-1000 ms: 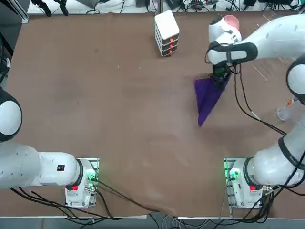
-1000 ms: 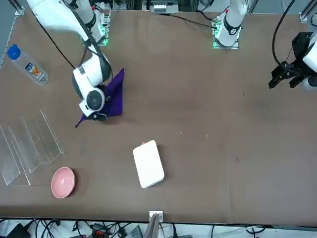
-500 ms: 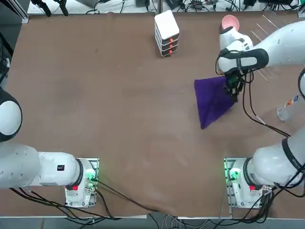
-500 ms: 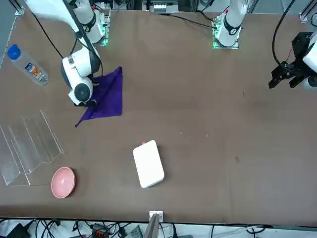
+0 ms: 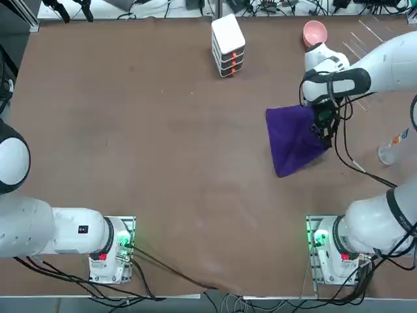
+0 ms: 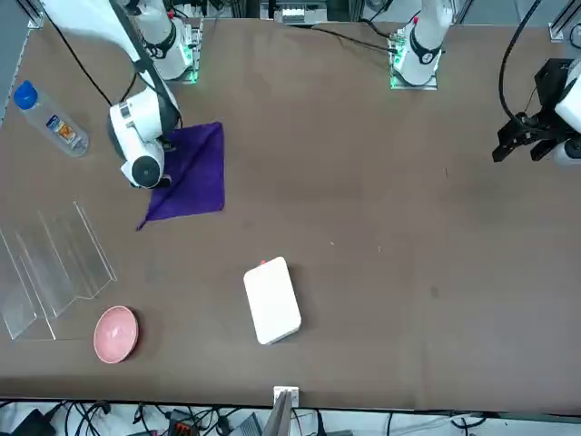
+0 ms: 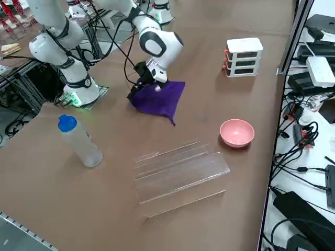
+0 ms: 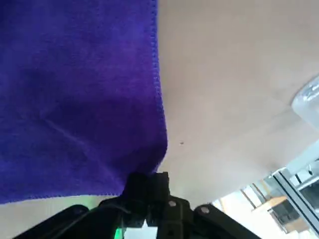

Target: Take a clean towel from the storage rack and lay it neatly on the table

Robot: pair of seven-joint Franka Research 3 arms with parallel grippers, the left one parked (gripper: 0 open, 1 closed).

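Observation:
The deep purple towel lies mostly spread on the brown table, with one corner lifted. My right gripper is shut on that corner at the towel's right edge, low over the table. In the wrist view the two dark fingers pinch the towel at its corner. From the side, the gripper sits at the towel's edge nearest the arm's base. The see-through storage rack stands bare, well apart from the towel.
A pink bowl sits beside the rack. A water bottle with a blue cap stands near the table's right edge. A white stacked box with orange marks is at the far side. Cables trail from the wrist over the table.
My right gripper has pulled the towel's corner rightwards and back towards the arm's base. The towel went from a narrow hanging fold to a wider, flatter spread on the table.

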